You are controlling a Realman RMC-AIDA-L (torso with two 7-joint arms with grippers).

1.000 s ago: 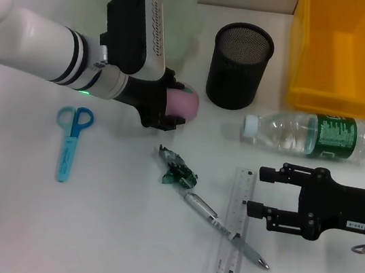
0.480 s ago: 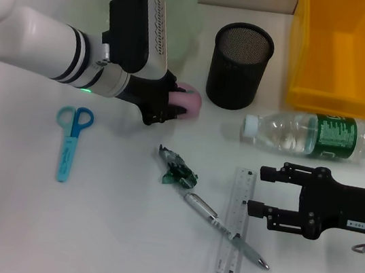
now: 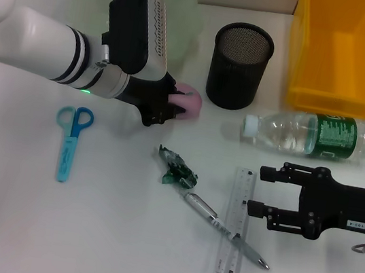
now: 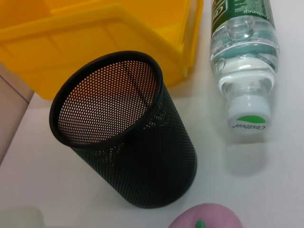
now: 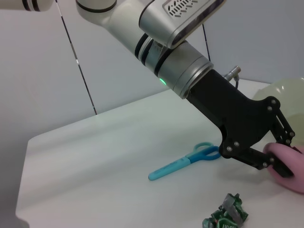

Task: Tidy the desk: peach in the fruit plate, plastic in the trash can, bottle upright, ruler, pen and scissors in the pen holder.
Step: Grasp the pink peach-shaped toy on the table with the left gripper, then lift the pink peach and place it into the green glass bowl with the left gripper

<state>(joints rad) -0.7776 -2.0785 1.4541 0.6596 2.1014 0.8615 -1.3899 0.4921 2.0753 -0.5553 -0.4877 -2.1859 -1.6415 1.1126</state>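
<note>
The desk (image 3: 106, 235) is white and carries every item listed here. The yellow bin (image 3: 342, 54) stands at the far right, well apart from the left hand and beyond the right hand. The pale green fruit plate (image 3: 188, 7) lies just behind the left hand, largely covered by the left arm. The bottle (image 3: 313, 135) lies on its side just beyond the right hand, cap pointing toward the left hand. The black mesh pen holder (image 3: 240, 66) stands upright just beside the left hand, on its right and slightly farther back.

The left hand (image 3: 173, 106) is clamped on the pink peach (image 3: 189, 102), fingers against its sides; the peach sits at desk level in front of the plate, not on it. The right hand (image 3: 260, 189) hovers low at the near right with its fingers apart, gripping nothing.

The clear ruler (image 3: 237, 223) lies just beside the right hand's fingertips, on their left. The pen (image 3: 224, 228) lies diagonally across the ruler, touching it. The blue scissors (image 3: 70, 140) lie nearer than the left hand, on its left. The crumpled green plastic (image 3: 176, 168) lies nearer than the left hand, between the two hands.
</note>
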